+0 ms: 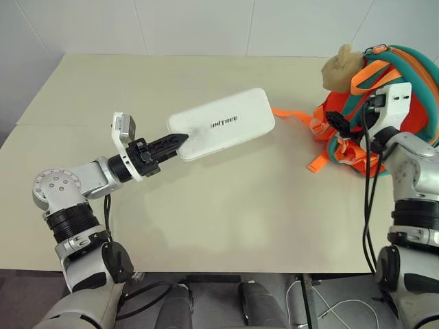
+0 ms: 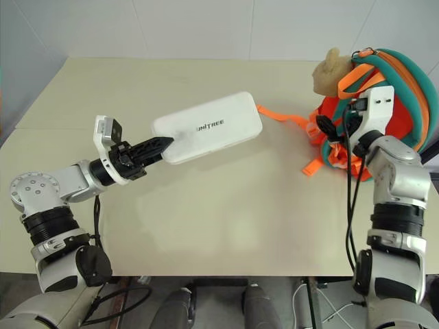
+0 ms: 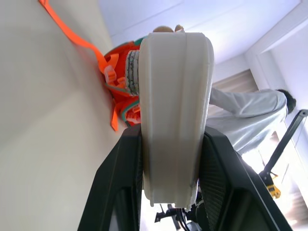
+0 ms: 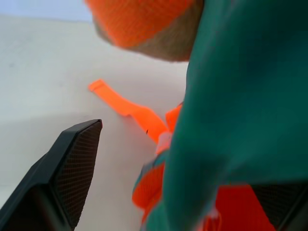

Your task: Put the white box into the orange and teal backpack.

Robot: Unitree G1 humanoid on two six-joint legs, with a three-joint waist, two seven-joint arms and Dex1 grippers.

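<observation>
The white box (image 1: 223, 122) is a flat case with dark lettering, held up over the table and slanting away to the right. My left gripper (image 1: 180, 142) is shut on its near left end; in the left wrist view both black fingers (image 3: 118, 183) press the box's (image 3: 175, 96) sides. The orange and teal backpack (image 1: 405, 75) stands at the far right with a beige plush head (image 1: 341, 68) on top. My right gripper (image 1: 345, 129) is open against the backpack's front. Teal fabric (image 4: 240, 96) lies between its fingers, and one finger (image 4: 77, 163) stands apart from it.
A loose orange strap (image 1: 291, 114) trails from the backpack across the beige table (image 1: 240, 205) towards the box. A wall runs behind the table's far edge. A person in a light sleeve (image 3: 250, 120) is visible beyond the backpack in the left wrist view.
</observation>
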